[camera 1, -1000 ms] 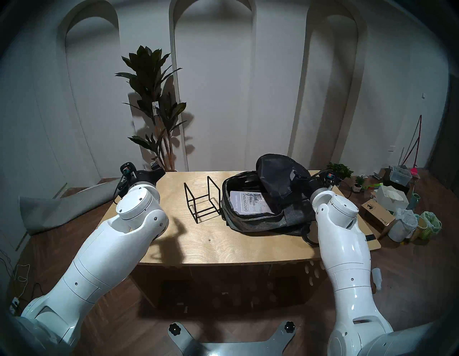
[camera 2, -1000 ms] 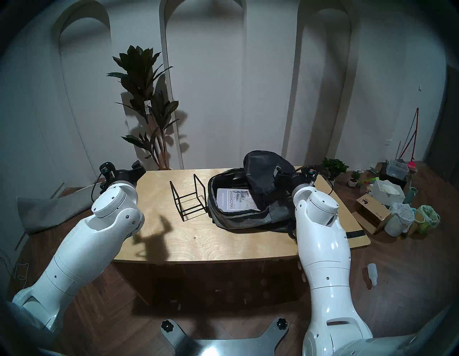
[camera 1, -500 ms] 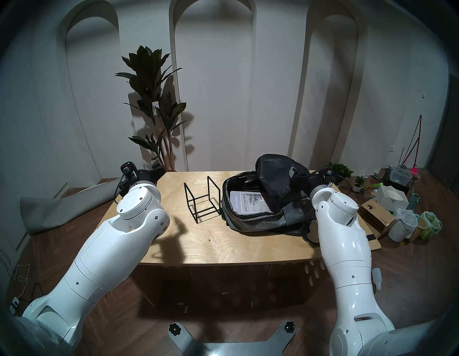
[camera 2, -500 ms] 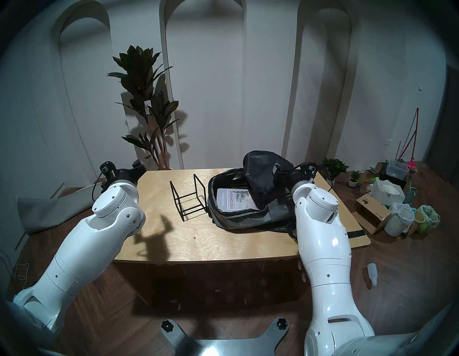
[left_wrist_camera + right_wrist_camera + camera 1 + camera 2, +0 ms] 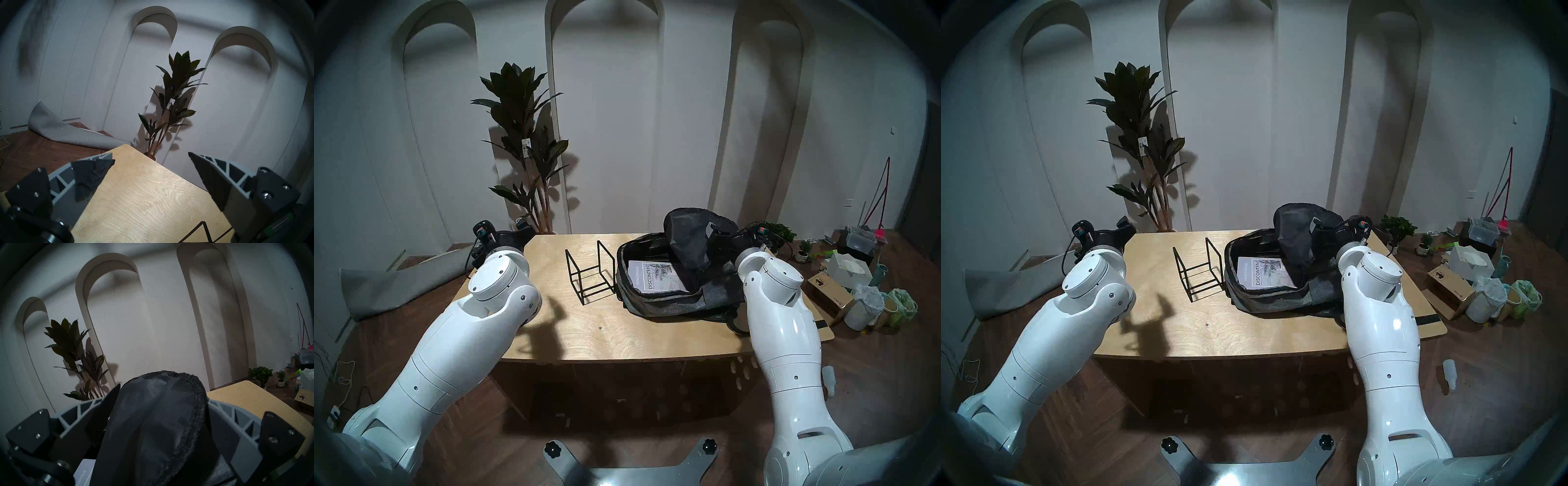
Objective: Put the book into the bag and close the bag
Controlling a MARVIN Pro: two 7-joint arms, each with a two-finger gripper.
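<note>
Grey fabric of the bag (image 5: pixel 673 298) lies slumped on the wooden table (image 5: pixel 585 325), just right of the black wire stand (image 5: pixel 590 271), and its black-lined flap (image 5: pixel 687 237) stands raised above the mouth. The book (image 5: pixel 656 275) lies flat inside the open compartment, cover up, with "DISCONTENT" readable; the stand beside the bag holds nothing. So the first half of the task looks done, and only the closing remains.

Over the last second the change is small but telling. The right gripper (image 5: pixel 161 412), at the bag's right side, has risen slightly and drawn the flap's edge with it, so the black lining now hangs a little more steeply over the book's right edge. In the right wrist view its fingers (image 5: pixel 105 405) sit either side of the bunched lining and zipper edging, closed in on the fabric between them, so it is holding the flap. The book itself has not shifted inside the bag.

The left gripper (image 5: pixel 151 157) has eased back a touch, away from the bag and beyond the stand, over the table's far left corner. Its fingers stand wide apart with nothing between them.

My reading is that the right arm is gathering the flap to swing it over the book and down onto the bag's near rim. The flap must clear the book's upper corner as it folds; limp fabric may crease or slip from the pinch. The zipper pull is not visible from any view.
</note>
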